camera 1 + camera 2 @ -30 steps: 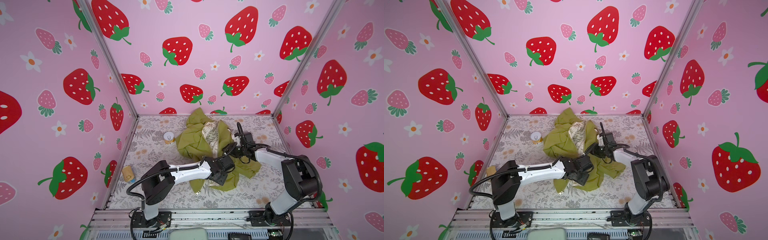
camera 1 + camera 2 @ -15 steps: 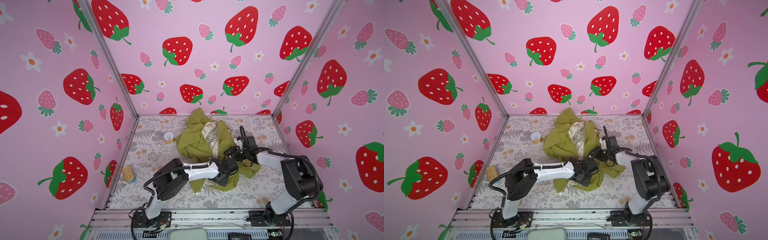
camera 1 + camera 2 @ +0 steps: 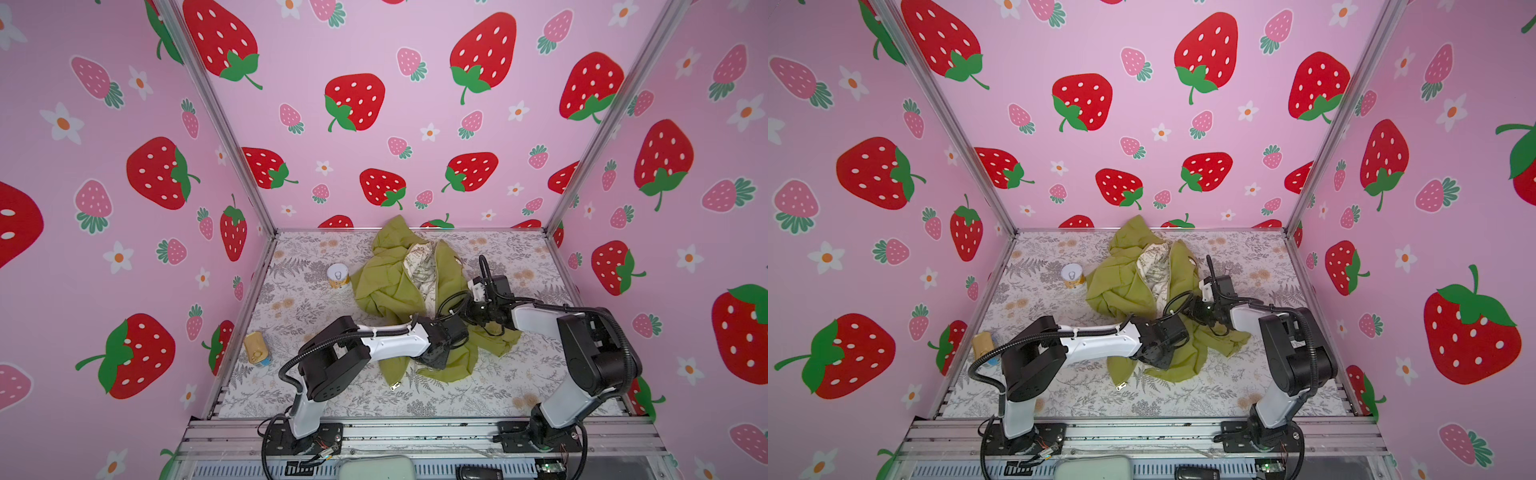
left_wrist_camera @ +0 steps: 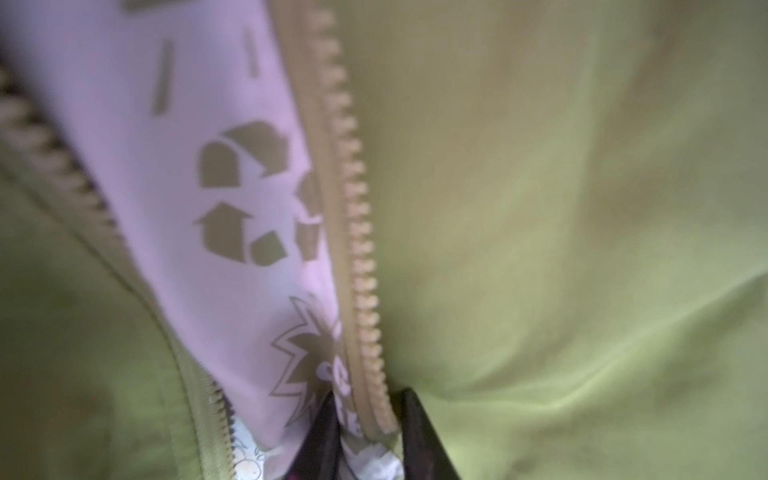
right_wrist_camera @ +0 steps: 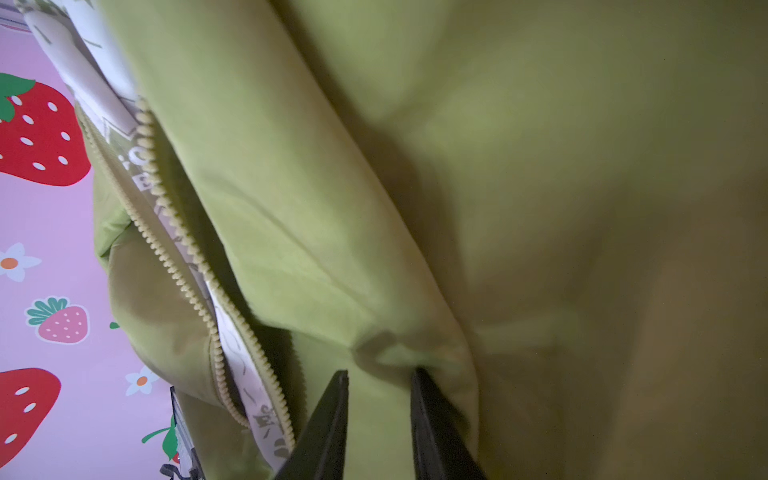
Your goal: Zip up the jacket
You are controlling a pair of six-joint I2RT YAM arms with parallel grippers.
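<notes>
Olive jacket (image 3: pixel 386 282); left gripper (image 4: pixel 370 392) is closing around its zipper edge (image 4: pixel 357 249); right gripper (image 5: pixel 380 371) pinches fabric.

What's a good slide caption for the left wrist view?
Left claw closes around one toothed zipper edge of the olive-green fabric jacket, pale printed lining exposed.

Top views bright, evenly lit; wrist views blur the jacket (image 4: pixel 540 208) close up.
</notes>
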